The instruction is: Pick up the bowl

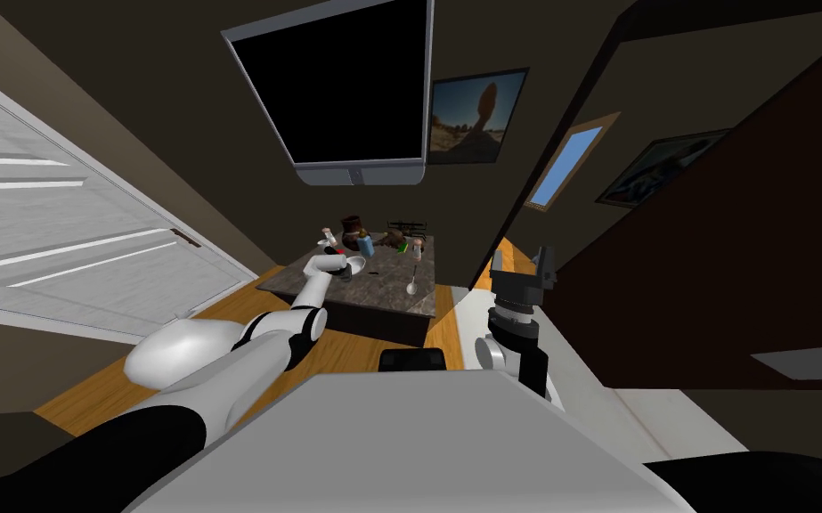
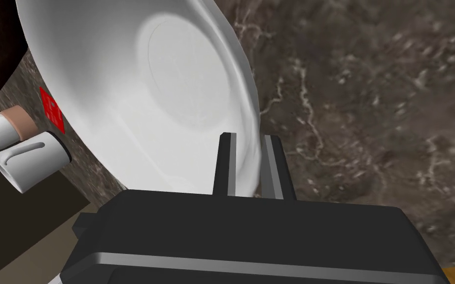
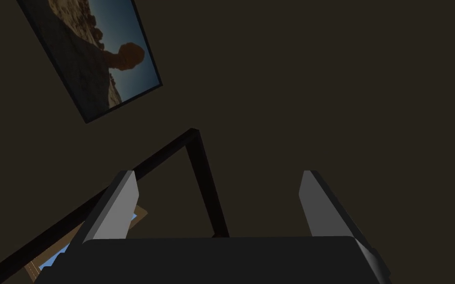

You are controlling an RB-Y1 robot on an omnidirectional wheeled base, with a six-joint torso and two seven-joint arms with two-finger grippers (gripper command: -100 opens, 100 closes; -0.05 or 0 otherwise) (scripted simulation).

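Note:
The white bowl (image 2: 172,88) rests on the dark marbled table top (image 2: 369,98). My left gripper (image 2: 248,148) is shut on the bowl's rim, one finger inside the bowl and the other outside its wall. In the head view the bowl (image 1: 356,264) sits at the table's left side, with my left gripper (image 1: 345,269) at its near-left edge. My right gripper (image 1: 540,258) is raised off to the right of the table, and its fingers (image 3: 122,197) stand open with nothing between them.
Two white cylinders (image 2: 29,165) and a red item (image 2: 52,108) lie close beside the bowl. A white spoon (image 1: 412,283), a blue bottle (image 1: 365,243), a brown jug (image 1: 351,225) and other small things stand on the table (image 1: 391,298). A dark wall edge rises to the right.

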